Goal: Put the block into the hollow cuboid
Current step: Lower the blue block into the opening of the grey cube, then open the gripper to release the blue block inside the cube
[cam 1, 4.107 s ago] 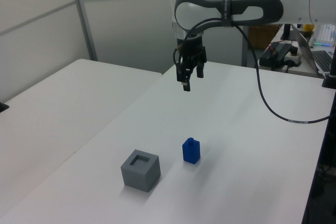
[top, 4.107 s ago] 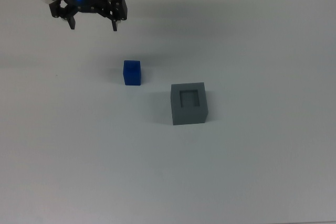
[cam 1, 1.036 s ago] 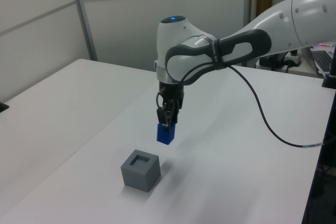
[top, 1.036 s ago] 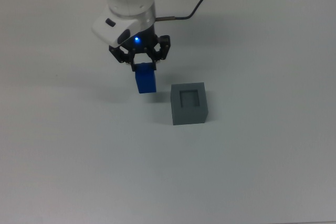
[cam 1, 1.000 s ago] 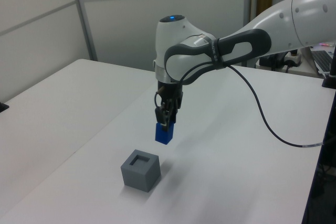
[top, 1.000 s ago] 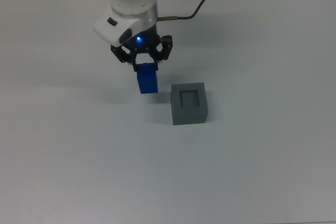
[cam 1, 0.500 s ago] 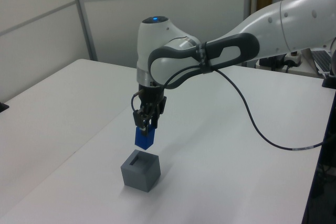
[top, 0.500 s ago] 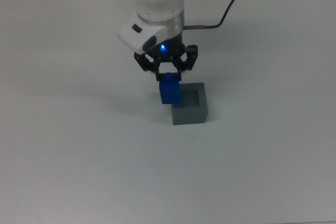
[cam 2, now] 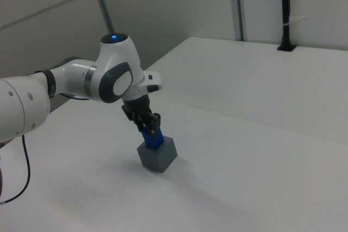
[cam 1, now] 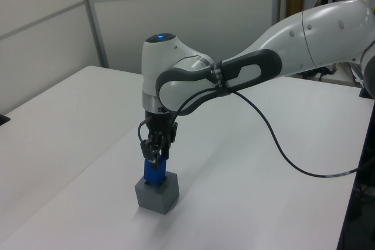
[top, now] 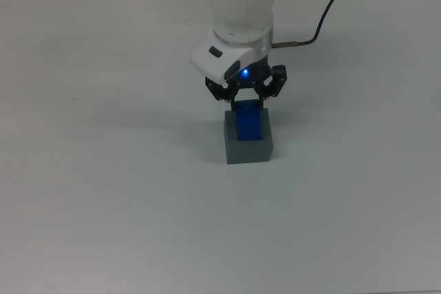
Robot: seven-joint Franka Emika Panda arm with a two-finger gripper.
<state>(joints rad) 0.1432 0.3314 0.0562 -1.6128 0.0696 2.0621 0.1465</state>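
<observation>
The blue block (top: 248, 123) hangs upright in my gripper (top: 246, 103), which is shut on its upper part. It sits directly over the square recess of the grey hollow cuboid (top: 248, 151), covering the recess in the top view. In the left view the block (cam 1: 154, 171) meets the top of the cuboid (cam 1: 157, 195) below the gripper (cam 1: 153, 155); how deep it reaches inside I cannot tell. The right view shows the same stack: gripper (cam 2: 150, 126), block (cam 2: 154, 139), cuboid (cam 2: 158, 156).
The cuboid stands on a wide white table (top: 103, 204). A black cable (top: 324, 18) trails from the arm toward the top view's upper right. A second white table (cam 1: 53, 109) adjoins on the left view's left. A black post (cam 2: 286, 9) stands far back in the right view.
Half a second ago the block hung over the cuboid's left edge in the top view. The gripper has since carried it right, above the recess, and lowered it onto the cuboid.
</observation>
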